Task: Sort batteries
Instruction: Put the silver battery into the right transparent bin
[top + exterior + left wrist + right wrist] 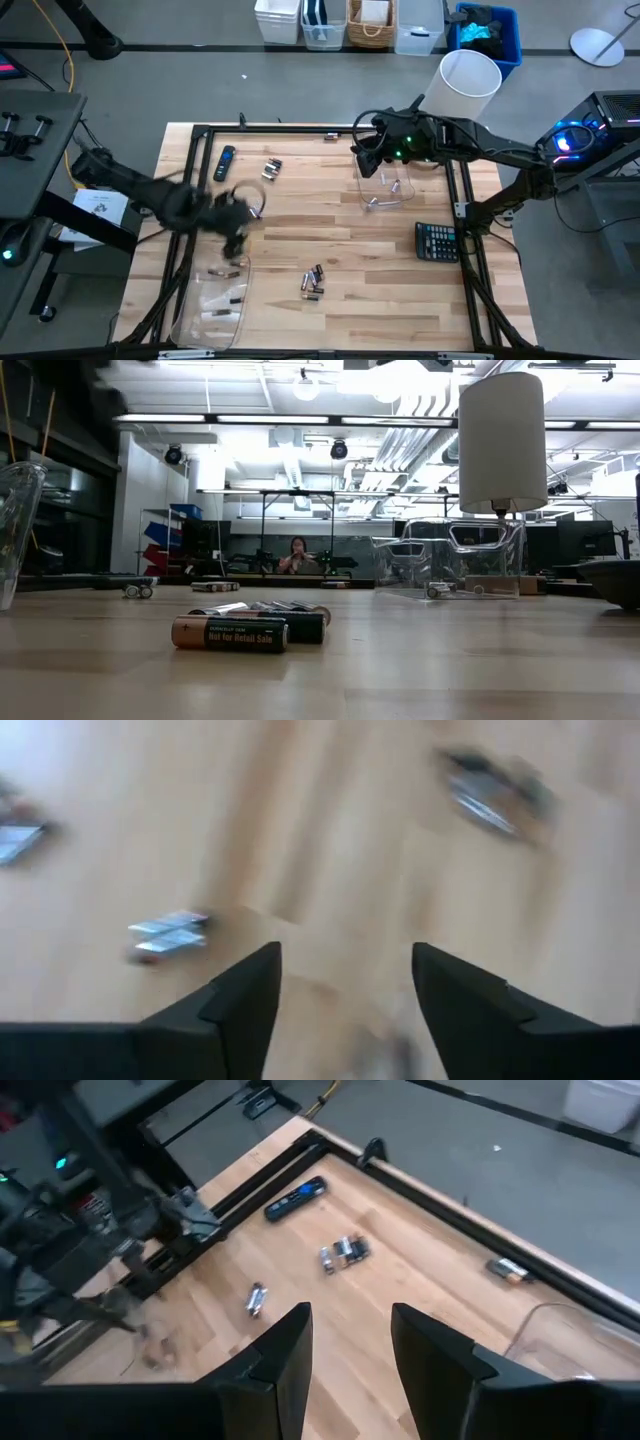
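Note:
Small batteries lie in loose groups on the wooden table: one cluster (pixel 313 282) near the front middle, shown close up in the low view (pixel 232 632), another (pixel 270 168) by the remote, and a pair at the far edge. More lie in a clear tray (pixel 215 297) at the front left and a clear tray (pixel 386 186) at the back right. My left gripper (pixel 236 222) hangs blurred above the table beside the left tray, open and empty (pixel 345 985). My right gripper (pixel 366 162) hovers open and empty (pixel 350 1340) over the right tray's far-left corner.
A black-and-blue remote (pixel 225 163) lies at the far left, and a dark calculator (pixel 436 241) at the right edge. A black metal frame (pixel 200 131) borders the table. A white lamp stands at the far right, and bins stand beyond the far edge. Bare wood lies in the table's middle.

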Tool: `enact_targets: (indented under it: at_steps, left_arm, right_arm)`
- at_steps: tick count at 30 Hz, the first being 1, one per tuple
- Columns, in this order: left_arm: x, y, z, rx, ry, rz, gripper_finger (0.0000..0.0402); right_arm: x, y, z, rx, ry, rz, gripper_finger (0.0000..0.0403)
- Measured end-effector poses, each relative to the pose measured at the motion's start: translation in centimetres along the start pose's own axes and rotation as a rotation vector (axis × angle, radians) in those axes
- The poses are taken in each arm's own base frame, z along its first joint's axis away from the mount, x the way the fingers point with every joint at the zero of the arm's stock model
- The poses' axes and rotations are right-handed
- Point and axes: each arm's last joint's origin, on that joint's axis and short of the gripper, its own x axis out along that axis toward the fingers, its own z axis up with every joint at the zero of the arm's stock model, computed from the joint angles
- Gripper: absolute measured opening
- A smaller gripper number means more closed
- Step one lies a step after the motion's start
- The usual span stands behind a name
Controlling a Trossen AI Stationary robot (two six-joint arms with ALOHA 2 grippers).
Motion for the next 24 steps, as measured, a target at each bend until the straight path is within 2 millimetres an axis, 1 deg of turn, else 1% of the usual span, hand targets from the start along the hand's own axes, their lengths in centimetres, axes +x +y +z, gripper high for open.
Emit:
enact_targets:
  at_steps: [2,5,8,10,13,15,17,19,21,24]
  left_arm:
    - [0.9,2.2,1.5,-0.113,0.001,0.071,0.0231]
    - [2.3,5.2,3.2,-0.249,0.033,0.104,0.0238]
    - [4.1,7.6,4.1,-0.325,0.139,0.094,0.0239]
    - [5.6,8.9,4.5,-0.44,0.206,0.107,0.0237]
    - [8.0,10.2,4.9,-0.646,0.287,0.141,0.0234]
    - [9.2,10.4,4.8,-0.782,0.332,0.18,0.0233]
    - [10.0,10.2,4.8,-0.899,0.35,0.216,0.0232]
    - [10.4,9.5,4.9,-0.983,0.327,0.233,0.0232]
    - [10.5,8.7,5.0,-1.021,0.289,0.252,0.0232]
    - [10.5,7.9,4.6,-1.085,0.232,0.327,0.0232]
  right_arm:
    - [0.2,-0.7,0.4,-0.004,-0.008,-0.022,0.0134]
    - [0.5,-2.0,1.1,-0.02,-0.017,-0.058,0.0134]
    - [1.1,-3.5,1.9,-0.058,-0.003,-0.065,0.0134]
    - [1.6,-4.4,2.3,-0.077,0.014,-0.063,0.0134]
    - [2.8,-5.4,2.6,-0.127,0.046,-0.066,0.0134]
    - [3.8,-5.9,2.7,-0.161,0.071,-0.068,0.0134]
    - [4.8,-6.2,2.6,-0.206,0.099,-0.064,0.0134]
    - [5.8,-6.5,2.6,-0.237,0.124,-0.068,0.0134]
    - [6.8,-6.7,2.4,-0.245,0.147,-0.074,0.0134]
    - [7.8,-7.1,2.3,-0.239,0.172,-0.072,0.0134]
